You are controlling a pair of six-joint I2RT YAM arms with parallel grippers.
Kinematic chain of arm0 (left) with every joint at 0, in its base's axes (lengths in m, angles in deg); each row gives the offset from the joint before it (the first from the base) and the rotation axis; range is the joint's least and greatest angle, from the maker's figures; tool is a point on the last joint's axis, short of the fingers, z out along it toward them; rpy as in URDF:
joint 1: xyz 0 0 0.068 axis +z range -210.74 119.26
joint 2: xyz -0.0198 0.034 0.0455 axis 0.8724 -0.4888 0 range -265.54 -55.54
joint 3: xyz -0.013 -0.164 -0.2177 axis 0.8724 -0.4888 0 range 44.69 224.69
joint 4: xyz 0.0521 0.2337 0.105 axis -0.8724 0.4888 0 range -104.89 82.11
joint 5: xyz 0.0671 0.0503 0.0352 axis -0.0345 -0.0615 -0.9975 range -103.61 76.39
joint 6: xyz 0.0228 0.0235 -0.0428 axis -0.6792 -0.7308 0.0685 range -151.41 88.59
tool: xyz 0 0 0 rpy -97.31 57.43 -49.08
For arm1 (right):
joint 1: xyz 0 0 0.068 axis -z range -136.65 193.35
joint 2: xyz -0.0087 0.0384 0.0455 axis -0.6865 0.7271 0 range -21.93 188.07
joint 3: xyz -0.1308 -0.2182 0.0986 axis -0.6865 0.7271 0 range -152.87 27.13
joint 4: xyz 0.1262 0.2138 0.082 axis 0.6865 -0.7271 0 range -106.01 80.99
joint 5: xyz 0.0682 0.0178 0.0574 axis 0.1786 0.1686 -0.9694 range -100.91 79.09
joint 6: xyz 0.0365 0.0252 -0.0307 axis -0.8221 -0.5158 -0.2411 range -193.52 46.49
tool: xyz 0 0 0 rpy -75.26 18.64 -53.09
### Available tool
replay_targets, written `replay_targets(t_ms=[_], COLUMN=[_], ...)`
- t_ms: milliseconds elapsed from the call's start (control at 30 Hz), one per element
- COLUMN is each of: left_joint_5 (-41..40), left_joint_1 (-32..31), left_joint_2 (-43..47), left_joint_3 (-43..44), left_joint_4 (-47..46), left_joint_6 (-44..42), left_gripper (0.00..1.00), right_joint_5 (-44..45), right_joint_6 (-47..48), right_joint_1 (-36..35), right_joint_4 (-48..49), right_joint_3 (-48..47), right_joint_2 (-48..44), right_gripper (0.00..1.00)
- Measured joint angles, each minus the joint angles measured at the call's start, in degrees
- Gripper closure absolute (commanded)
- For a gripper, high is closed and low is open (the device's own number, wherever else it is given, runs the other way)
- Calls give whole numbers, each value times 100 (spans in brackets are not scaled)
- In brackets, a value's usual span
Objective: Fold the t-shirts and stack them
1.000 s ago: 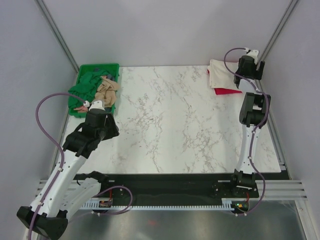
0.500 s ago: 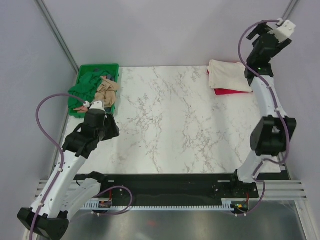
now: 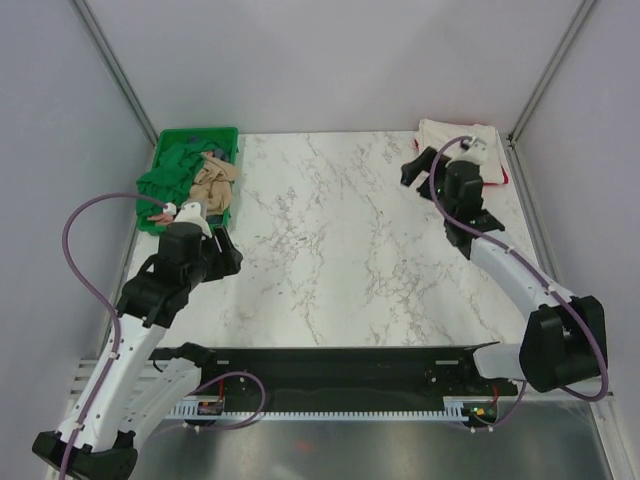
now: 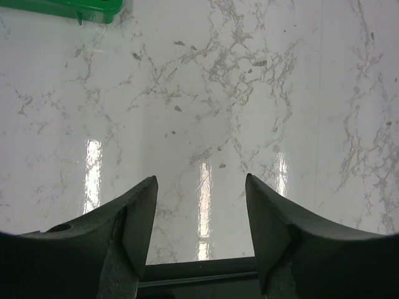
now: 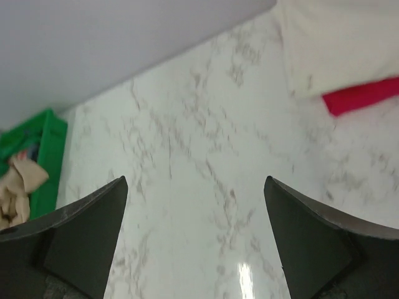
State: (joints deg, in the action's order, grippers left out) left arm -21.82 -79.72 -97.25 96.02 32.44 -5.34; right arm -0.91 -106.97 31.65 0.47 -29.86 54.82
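A folded cream-white t-shirt [image 3: 452, 133] lies at the back right corner on a red t-shirt [image 3: 503, 178], both partly hidden by my right arm. In the right wrist view the cream shirt [image 5: 330, 43] and the red edge [image 5: 361, 94] sit at the upper right. A tan t-shirt [image 3: 212, 185] and a dark green t-shirt [image 3: 163, 178] lie crumpled in the crate. My right gripper [image 3: 411, 172] is open and empty just left of the stack, over bare marble [image 5: 194, 184]. My left gripper [image 3: 222, 250] is open and empty over the marble [image 4: 199, 184], in front of the crate.
The green plastic crate [image 3: 190, 135] stands at the back left; its corner shows in the left wrist view [image 4: 68, 7] and its side in the right wrist view [image 5: 47, 149]. Grey walls close the back and sides. A black rail runs along the near edge.
My right arm has swung up from the back right corner and now reaches left of the cream and red stack. The left arm has shifted only slightly.
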Motion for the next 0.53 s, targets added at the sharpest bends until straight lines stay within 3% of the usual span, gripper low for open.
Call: replay_targets(t_ms=[200,400,533], left_joint_5=[133,256,273], left_joint_1=[0,0,0], left_joint_2=[87,212,249], left_joint_3=[-17,-20,-22], left_joint_4=[-79,-120,-125], left_joint_6=[-28,-61,-87], left_gripper=[34,34,34], right_joint_5=[-39,586,1102], right_joint_6=[-46,-188,-369], right_joint_1=[-1482,-3351,-4019], right_joint_4=[-957,-1609,-2103], right_joint_3=[1276,1368,1373], right_joint_2=[-1049,-1631,-1705], right_gripper=[2,2,2])
